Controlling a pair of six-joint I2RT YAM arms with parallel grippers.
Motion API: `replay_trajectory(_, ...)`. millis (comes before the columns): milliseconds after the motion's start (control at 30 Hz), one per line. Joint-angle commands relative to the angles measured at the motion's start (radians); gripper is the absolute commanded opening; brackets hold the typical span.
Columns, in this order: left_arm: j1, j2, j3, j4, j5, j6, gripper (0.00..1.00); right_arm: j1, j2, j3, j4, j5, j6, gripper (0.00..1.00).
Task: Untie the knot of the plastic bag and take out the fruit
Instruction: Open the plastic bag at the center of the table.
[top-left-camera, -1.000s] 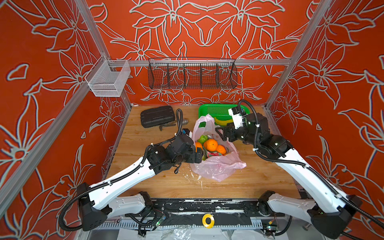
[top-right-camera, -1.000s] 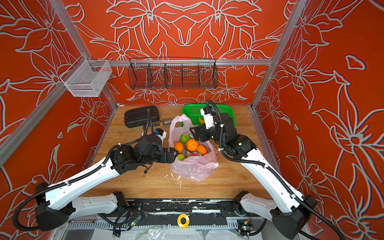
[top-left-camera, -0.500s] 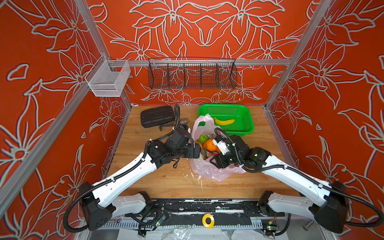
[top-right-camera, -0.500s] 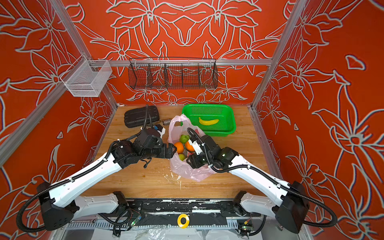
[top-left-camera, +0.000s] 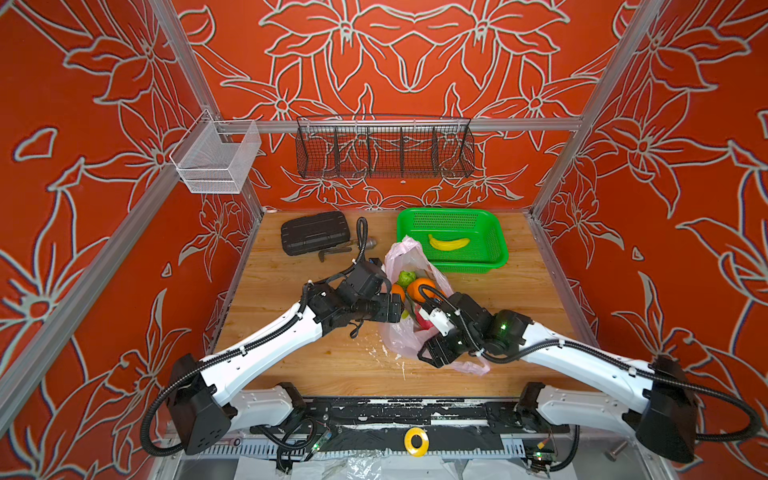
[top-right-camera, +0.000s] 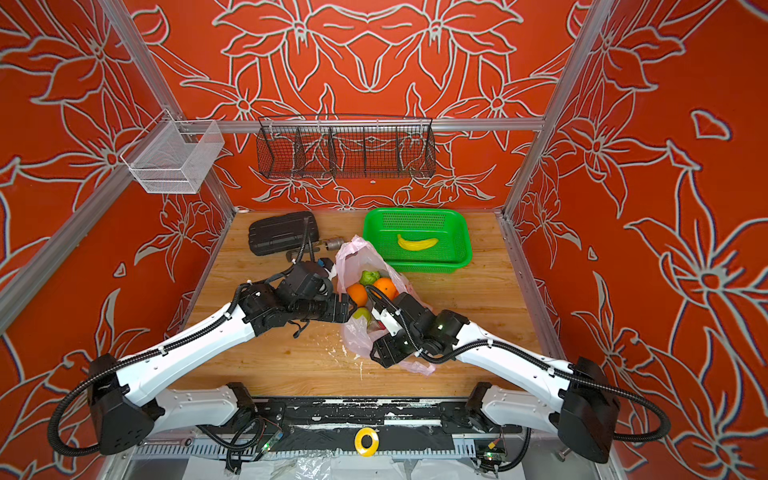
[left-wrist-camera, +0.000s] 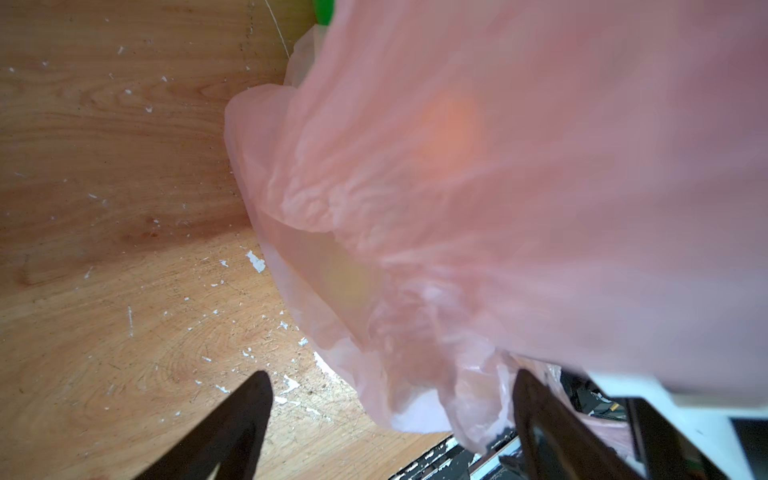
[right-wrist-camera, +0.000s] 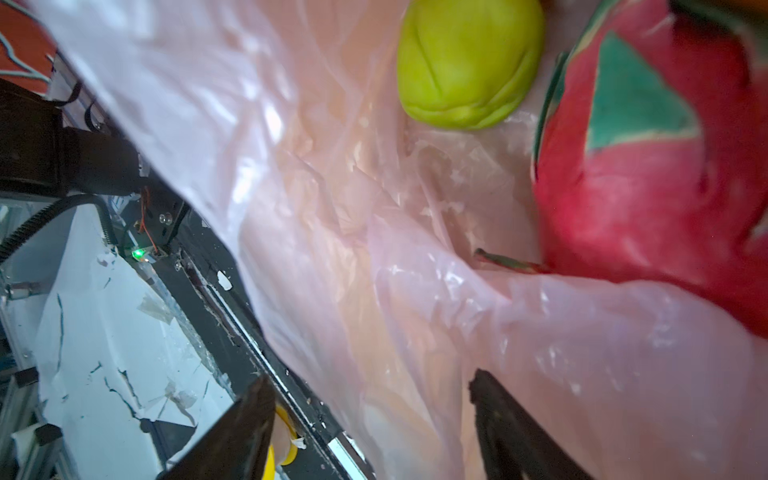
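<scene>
Wooden tabletop (top-left-camera: 291, 353) carried a black case (top-left-camera: 313, 232) at the far left. Nearer the middle, the left gripper (top-left-camera: 395, 309) stood against the left flank of the plastic bag (top-left-camera: 405, 257), its jaws spread wide. In the left wrist view a fold of pink film hung between the fingers (left-wrist-camera: 245, 419), apparently ungripped. The bag lay at the table's centre with its mouth open upward and the fruit (top-right-camera: 357, 294) inside: two oranges (top-left-camera: 420, 287), a bumpy green one (top-left-camera: 406, 277), and, in the right wrist view, a pale green fruit (right-wrist-camera: 469, 62) beside a dragon fruit (right-wrist-camera: 644, 187). The right gripper (top-left-camera: 430, 358) sat at the bag's near edge, jaws likewise wide apart, loose film between them and nothing clamped. At the back, right of centre, a green basket (top-left-camera: 498, 257), just beside the bag, held a banana (top-left-camera: 449, 242).
</scene>
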Motion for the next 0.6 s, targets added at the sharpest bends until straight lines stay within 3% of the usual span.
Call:
replay_trajectory(0, 0.008, 0.012, -0.012, 0.01, 0.011, -0.017, 0.89, 0.002, -0.062, 0.056, 0.007, 0.111, 0.023, 0.81)
replay_trajectory(267, 0.01, 0.021, -0.032, 0.033, 0.046, 0.002, 0.76, 0.002, -0.066, 0.129, 0.094, 0.275, 0.102, 0.84)
replay_trajectory(567, 0.011, 0.013, -0.056, 0.047, 0.054, -0.01, 0.76, 0.001, 0.083, 0.177, 0.206, 0.527, 0.271, 0.81)
